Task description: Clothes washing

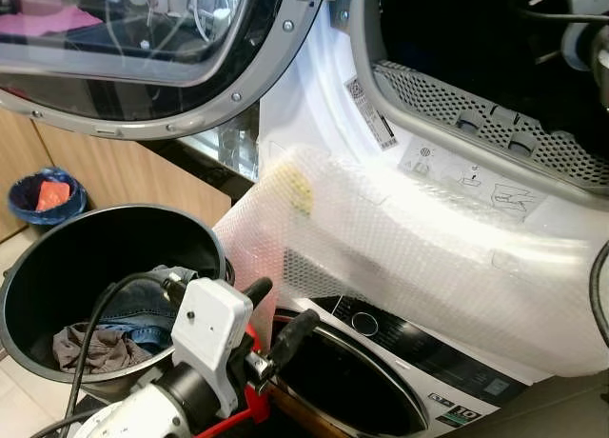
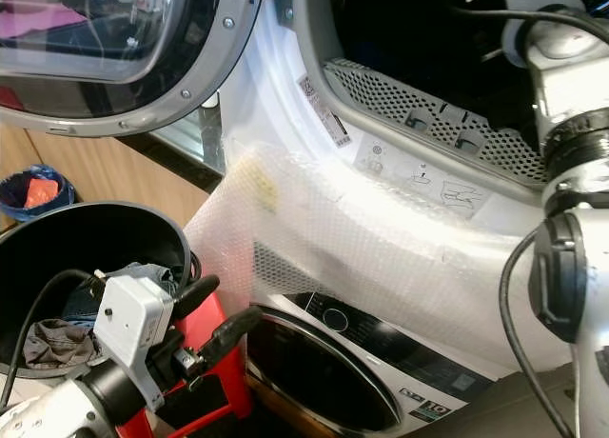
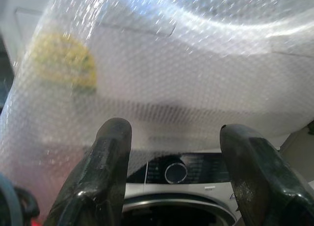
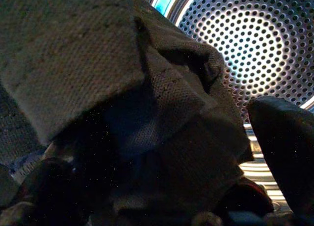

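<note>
Clothes (image 1: 114,333) in bucket (image 1: 57,257), left of lower washer (image 1: 381,371); open drum (image 1: 476,48) above.

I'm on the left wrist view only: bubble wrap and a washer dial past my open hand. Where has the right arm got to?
Observer: The right arm reaches up into the upper machine's open drum.
Operator: Anything in that drum?
Observer: In the right wrist view, a grey-brown cloth hangs close before the camera, with the perforated drum back behind it.
Operator: Any laundry left to load?
Observer: Yes. The black tub beside the left hand holds jeans and a brownish garment.
</note>
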`<state>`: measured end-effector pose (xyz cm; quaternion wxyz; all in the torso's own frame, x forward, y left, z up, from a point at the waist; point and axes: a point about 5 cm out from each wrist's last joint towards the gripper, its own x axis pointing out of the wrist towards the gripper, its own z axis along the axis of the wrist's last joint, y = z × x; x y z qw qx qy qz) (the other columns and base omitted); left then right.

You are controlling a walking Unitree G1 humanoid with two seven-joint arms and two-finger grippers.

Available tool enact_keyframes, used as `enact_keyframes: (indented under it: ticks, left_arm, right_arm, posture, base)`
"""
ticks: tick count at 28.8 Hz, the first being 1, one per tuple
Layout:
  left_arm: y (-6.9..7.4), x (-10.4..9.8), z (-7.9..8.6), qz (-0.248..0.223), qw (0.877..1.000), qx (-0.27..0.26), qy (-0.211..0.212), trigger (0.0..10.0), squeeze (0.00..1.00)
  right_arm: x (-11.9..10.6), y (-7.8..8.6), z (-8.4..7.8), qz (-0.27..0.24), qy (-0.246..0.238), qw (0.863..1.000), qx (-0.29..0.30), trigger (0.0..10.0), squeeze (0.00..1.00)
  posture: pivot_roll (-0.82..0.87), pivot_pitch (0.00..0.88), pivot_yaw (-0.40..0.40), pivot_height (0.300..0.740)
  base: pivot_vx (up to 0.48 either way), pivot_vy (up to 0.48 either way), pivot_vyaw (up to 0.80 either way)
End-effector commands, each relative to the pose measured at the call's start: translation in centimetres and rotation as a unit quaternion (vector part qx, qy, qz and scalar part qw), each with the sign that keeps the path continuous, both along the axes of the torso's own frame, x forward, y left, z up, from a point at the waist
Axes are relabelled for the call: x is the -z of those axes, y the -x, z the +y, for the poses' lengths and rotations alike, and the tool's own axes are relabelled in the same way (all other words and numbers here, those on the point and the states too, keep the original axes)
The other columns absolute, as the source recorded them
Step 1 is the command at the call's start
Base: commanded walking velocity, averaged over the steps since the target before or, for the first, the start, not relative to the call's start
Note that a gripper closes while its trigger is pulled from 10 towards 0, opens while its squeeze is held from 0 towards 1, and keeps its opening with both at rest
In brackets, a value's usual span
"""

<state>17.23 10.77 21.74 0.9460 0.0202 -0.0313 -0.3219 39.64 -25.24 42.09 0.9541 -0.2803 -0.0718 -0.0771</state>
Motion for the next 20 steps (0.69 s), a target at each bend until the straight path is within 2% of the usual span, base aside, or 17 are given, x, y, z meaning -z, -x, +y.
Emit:
enact_keyframes:
  ticks: [1, 4, 6, 8, 10, 13, 16, 20]
  left_arm:
    - [-0.1, 0.2, 0.0, 0.007, 1.000, 0.011, -0.004, 10.0, 0.00]
    - [-0.5, 0.1, 0.1, 0.005, 1.000, 0.018, -0.007, 10.0, 0.00]
    - [-0.7, 0.0, 0.0, 0.004, 1.000, 0.025, -0.008, 10.0, 0.00]
    - [-0.7, 0.0, 0.0, 0.004, 1.000, 0.029, -0.008, 10.0, 0.00]
    - [-1.1, 0.0, 0.0, 0.002, 0.999, 0.037, -0.009, 10.0, 0.00]
    - [-1.2, -0.1, 0.0, 0.002, 0.999, 0.040, -0.010, 10.0, 0.00]
    - [-1.3, -0.1, 0.0, 0.002, 0.999, 0.045, -0.011, 10.0, 0.00]
    - [-1.5, -0.2, 0.1, 0.000, 0.999, 0.047, -0.012, 10.0, 0.00]
  right_arm:
    - [-0.5, 0.8, -1.7, -0.002, -0.006, 1.000, 0.013, 10.0, 0.00]
    - [-0.5, 1.1, -2.1, 0.018, 0.021, 1.000, -0.002, 10.0, 0.00]
    - [-0.4, 1.3, -2.1, 0.027, 0.063, 0.997, -0.020, 10.0, 0.00]
    - [-0.3, 1.4, -2.2, 0.035, 0.070, 0.997, -0.024, 10.0, 0.00]
    - [-0.4, 2.0, -2.8, 0.047, 0.101, 0.993, -0.037, 10.0, 0.00]
    - [-0.7, 2.5, -3.3, 0.051, 0.095, 0.994, -0.033, 10.0, 0.00]
    - [-0.5, 3.3, -4.3, 0.071, 0.143, 0.987, -0.035, 10.0, 0.00]
    - [-0.5, 4.1, -5.0, 0.082, 0.173, 0.981, -0.029, 10.0, 0.00]
  posture:
    - [0.17, 0.026, -0.146, 0.740]
    - [0.15, 0.018, -0.130, 0.740]
    - [0.14, 0.019, -0.120, 0.740]
    - [0.14, 0.018, -0.118, 0.740]
    - [0.13, 0.018, -0.108, 0.740]
    - [0.12, 0.021, -0.098, 0.740]
    - [0.11, 0.024, -0.090, 0.740]
    - [0.11, 0.026, -0.082, 0.740]
  base:
    - [0.000, 0.000, 0.00]
    - [0.000, 0.000, 0.00]
    - [0.000, 0.000, 0.00]
    - [0.000, 0.000, 0.00]
    - [0.000, 0.000, 0.00]
    - [0.000, 0.000, 0.00]
    - [0.000, 0.000, 0.00]
    - [0.000, 0.000, 0.00]
